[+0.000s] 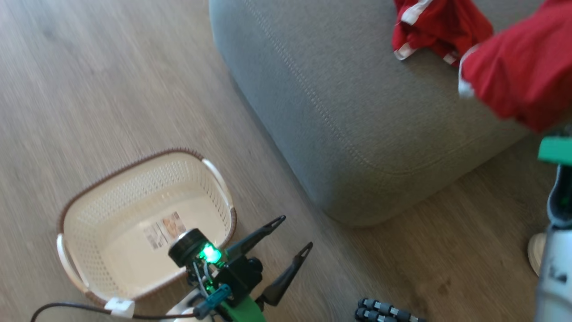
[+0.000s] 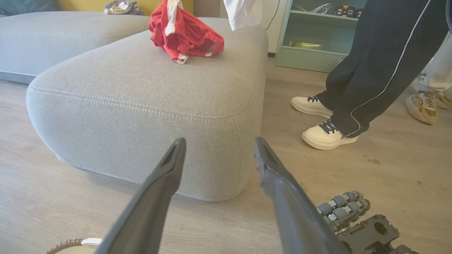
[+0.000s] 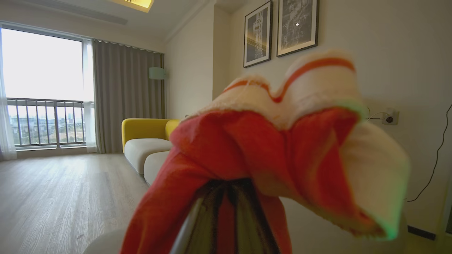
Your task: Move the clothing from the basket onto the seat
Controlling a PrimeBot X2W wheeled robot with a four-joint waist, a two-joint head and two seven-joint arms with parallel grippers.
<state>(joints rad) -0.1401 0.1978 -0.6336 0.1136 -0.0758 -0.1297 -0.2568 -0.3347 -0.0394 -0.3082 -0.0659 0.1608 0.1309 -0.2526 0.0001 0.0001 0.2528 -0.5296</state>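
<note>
Bright red is being shown by the first garment (image 1: pixel 440 27), with white bands along its edges. The same red is being shown by the second garment (image 1: pixel 523 67); its white trim is possibly being crossed by one thin red stripe, though the close view is blurred. The seat (image 1: pixel 348 112) is being seen in plain grey, with a pale stitched line. The basket (image 1: pixel 85 223) is being seen in cream-white, patterned with small holes and rimmed in brown. The floor (image 1: pixel 89 67) is being shown in pale wood grain.

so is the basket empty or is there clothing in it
Empty: the basket holds just a label; one garment lies on the seat, the other garment in the right fingers.
</note>
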